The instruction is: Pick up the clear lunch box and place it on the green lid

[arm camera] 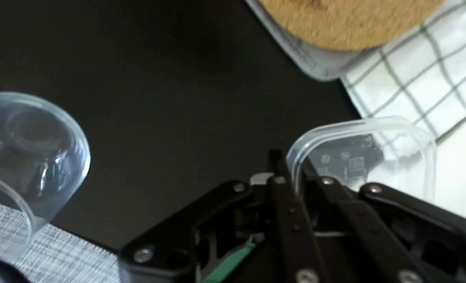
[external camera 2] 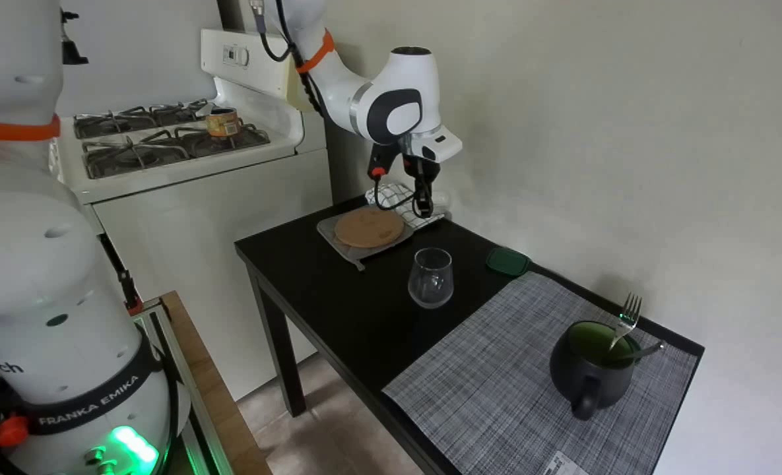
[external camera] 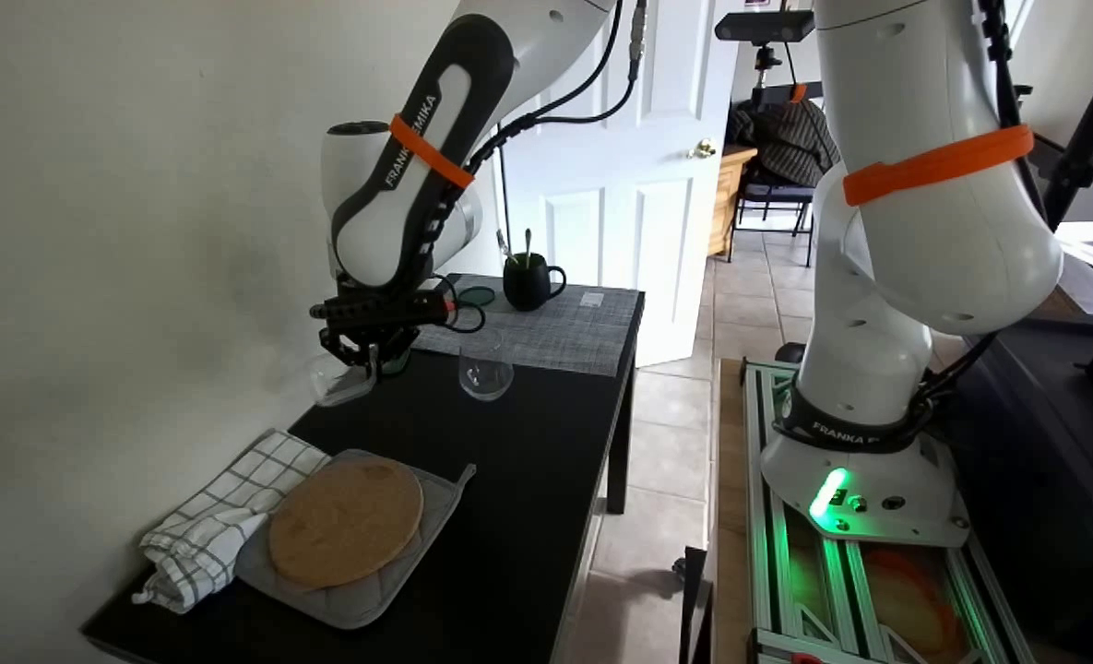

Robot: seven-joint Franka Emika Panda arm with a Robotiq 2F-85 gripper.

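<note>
The clear lunch box [external camera: 341, 382] hangs from my gripper [external camera: 362, 352], above the black table near the wall. In the wrist view my fingers [arm camera: 293, 167] pinch one rim and side wall of the clear box [arm camera: 347, 157], which extends to the right. In an exterior view the gripper [external camera 2: 423, 208] largely hides the box, which shows only faintly. The green lid [external camera 2: 508, 262] lies flat on the table by the wall, at the mat's corner. It is partly hidden behind the gripper in an exterior view [external camera: 397, 362] and shows as a green strip in the wrist view [arm camera: 229, 265].
A clear glass [external camera 2: 431, 280] stands near the lid. A grey mat [external camera 2: 483, 369] bears a dark mug [external camera 2: 592, 373] with fork and spoon. A round tan board [external camera: 348, 523] lies on a grey pad [external camera: 371, 609], beside a checkered towel [external camera: 200, 544]. The wall borders the table.
</note>
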